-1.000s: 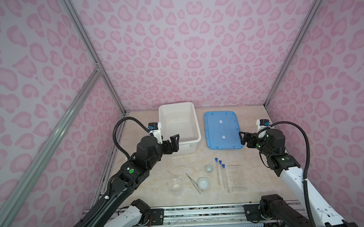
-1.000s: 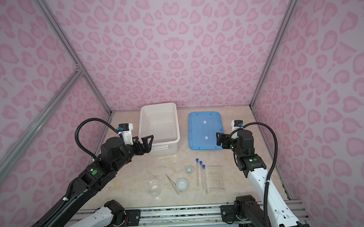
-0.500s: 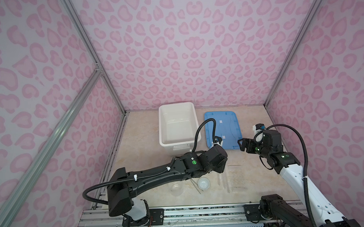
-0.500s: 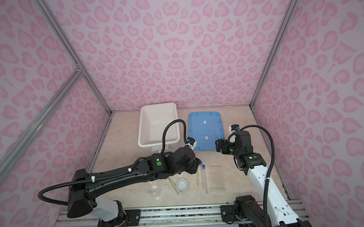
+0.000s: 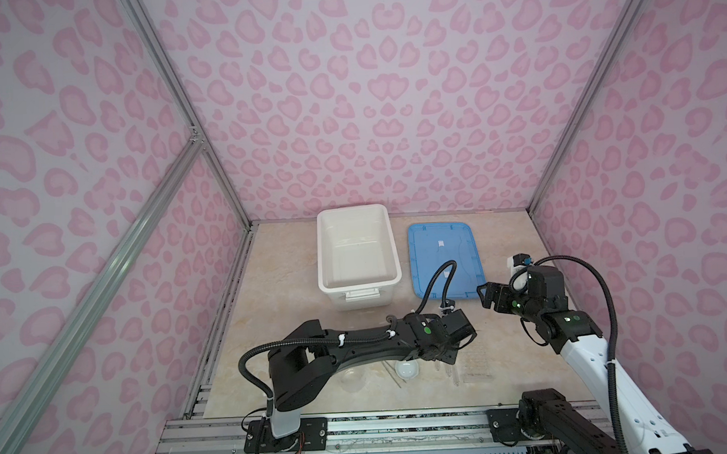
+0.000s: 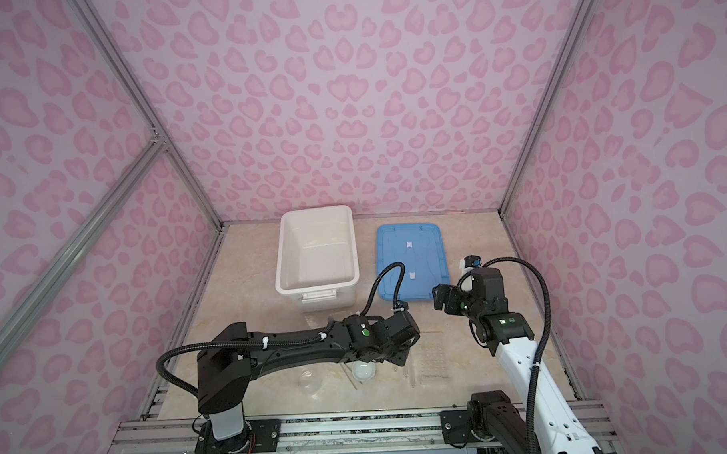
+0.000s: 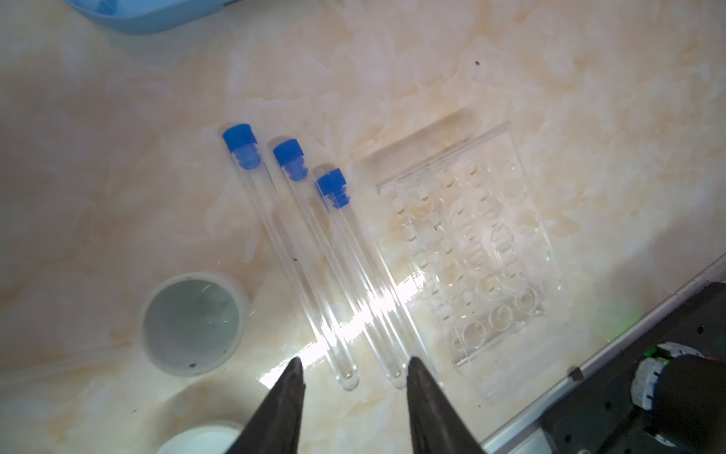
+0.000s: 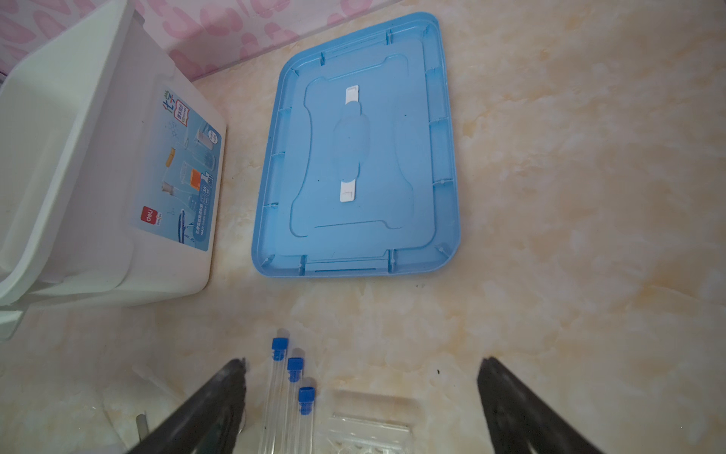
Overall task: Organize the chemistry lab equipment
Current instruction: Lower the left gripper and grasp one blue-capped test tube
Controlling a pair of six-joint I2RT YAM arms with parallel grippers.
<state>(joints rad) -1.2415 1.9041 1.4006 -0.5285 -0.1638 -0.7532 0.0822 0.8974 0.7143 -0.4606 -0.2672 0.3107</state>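
Three clear blue-capped tubes (image 7: pixel 298 243) lie side by side on the marble table, next to the flat clear rack (image 7: pixel 471 251). My left gripper (image 7: pixel 355 365) hovers low over the tubes' round ends, open partway, with two tube ends in the gap and nothing gripped. A small white dish (image 7: pixel 192 322) sits beside the tubes and another dish (image 7: pixel 200 438) is by the left finger. In a top view the left wrist hides the tubes' caps; a dish (image 5: pixel 406 370), thin tweezers (image 5: pixel 394 374) and a clear glass vessel (image 5: pixel 352 378) show below the arm. My right gripper (image 5: pixel 487 296) hangs wide open above the table.
The open white box (image 5: pixel 321 246) stands at the back middle, with its blue lid (image 5: pixel 444 258) flat to its right. The left arm stretches across the table's front. The aluminium rail (image 5: pixel 402 422) runs along the near edge.
The left arm swung from beside the white box across to the tubes, and its jaws narrowed. The right arm shifted only slightly.
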